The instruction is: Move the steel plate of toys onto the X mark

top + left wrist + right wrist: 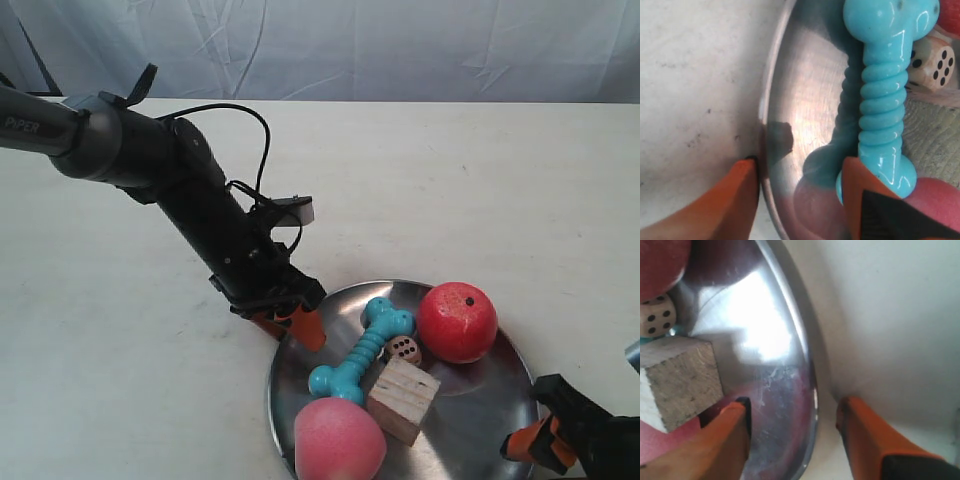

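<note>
The steel plate (pixel 480 400) lies on the pale table and holds the toys: a teal bone (pixel 362 350), a red ball (pixel 457 321), a pink ball (pixel 338 440), a wooden cube (pixel 403 399) and a die (pixel 404 349). My left gripper (pixel 800 165) is open and straddles the plate's rim (pixel 771 85), one orange finger outside on the table, the other inside beside the bone (pixel 882 100). On the opposite side my right gripper (pixel 792 405) is open too, astride the rim (pixel 807 365) near the cube (pixel 680 375). The X mark is out of view.
The left arm's black body (pixel 200 210) slants down from the exterior view's upper left, with a cable looping over it. A white cloth backdrop (pixel 350 45) hangs behind the table's far edge. The plate sits close to the near edge of the exterior view.
</note>
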Available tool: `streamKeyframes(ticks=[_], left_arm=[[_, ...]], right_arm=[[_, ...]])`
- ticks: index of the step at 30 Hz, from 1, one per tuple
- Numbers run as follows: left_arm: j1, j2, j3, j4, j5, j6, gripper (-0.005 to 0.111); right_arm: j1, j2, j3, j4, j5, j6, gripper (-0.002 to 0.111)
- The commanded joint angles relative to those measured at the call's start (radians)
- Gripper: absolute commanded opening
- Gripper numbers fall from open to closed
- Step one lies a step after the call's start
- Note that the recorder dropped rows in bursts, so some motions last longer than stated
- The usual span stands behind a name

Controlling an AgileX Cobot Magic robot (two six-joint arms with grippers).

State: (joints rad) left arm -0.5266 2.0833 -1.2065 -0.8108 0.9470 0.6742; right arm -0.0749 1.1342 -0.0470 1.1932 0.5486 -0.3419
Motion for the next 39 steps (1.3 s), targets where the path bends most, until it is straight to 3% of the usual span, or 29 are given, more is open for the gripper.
streamKeyframes(ticks=[1, 39], left_arm=[[-0.005, 0.010, 0.006, 0.030, -0.005, -0.006, 0.050], [-0.005, 0.010, 0.006, 0.030, -0.006, -0.004, 0.050]], right_arm=[[-0.004, 0.002, 0.000, 0.035, -0.003, -0.043, 0.053], [-0.004, 0.063, 0.000, 0.136, -0.002, -0.182, 0.053]])
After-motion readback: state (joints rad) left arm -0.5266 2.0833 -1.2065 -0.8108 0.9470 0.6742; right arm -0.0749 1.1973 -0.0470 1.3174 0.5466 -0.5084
